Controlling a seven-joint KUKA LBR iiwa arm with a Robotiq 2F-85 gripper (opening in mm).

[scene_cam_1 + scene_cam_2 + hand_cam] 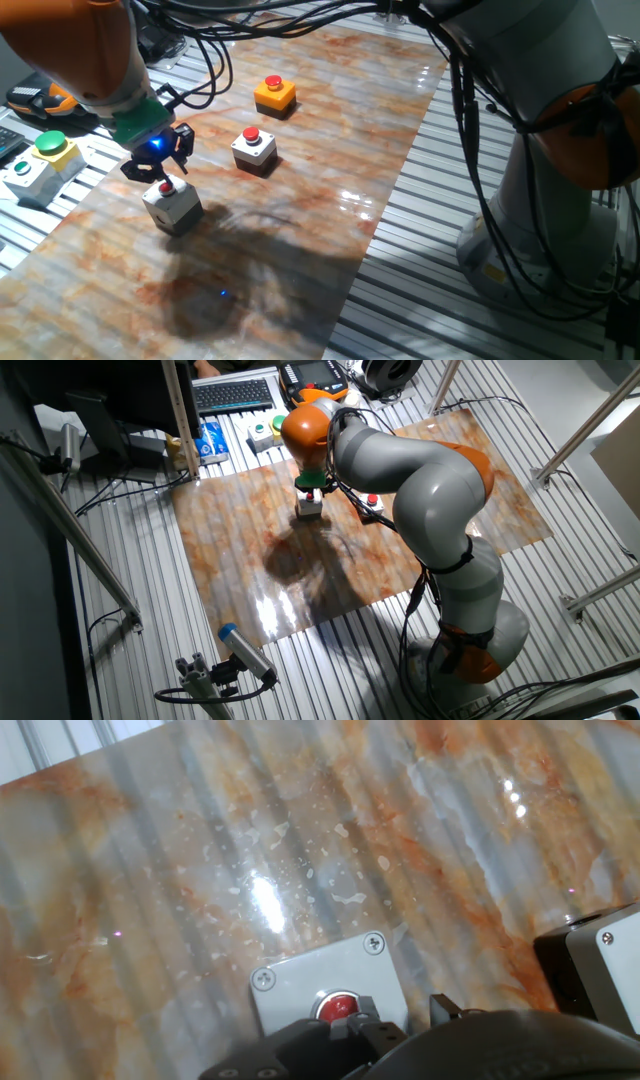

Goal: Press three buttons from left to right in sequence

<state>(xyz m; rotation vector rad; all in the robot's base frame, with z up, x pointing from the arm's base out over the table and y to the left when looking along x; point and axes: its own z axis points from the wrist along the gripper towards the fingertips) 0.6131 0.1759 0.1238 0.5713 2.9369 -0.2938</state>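
Note:
Three button boxes stand on the marbled board. The left grey-white box (173, 207) has a red button (166, 186) on top. The middle grey-white box (254, 149) and the flat orange box (275, 96) stand further back and to the right. My gripper (160, 174) hangs directly over the left box's button, at or just above it. In the hand view the fingertips (352, 1028) are partly open at the near edge of the red button (338, 1005). The left box also shows in the other fixed view (310, 508), under the hand.
A grey box with a green button and yellow top (40, 160) stands off the board at the left. The marbled board (330, 130) lies on a slatted metal table. Cables hang over the far side. The arm's base (540, 230) stands at the right.

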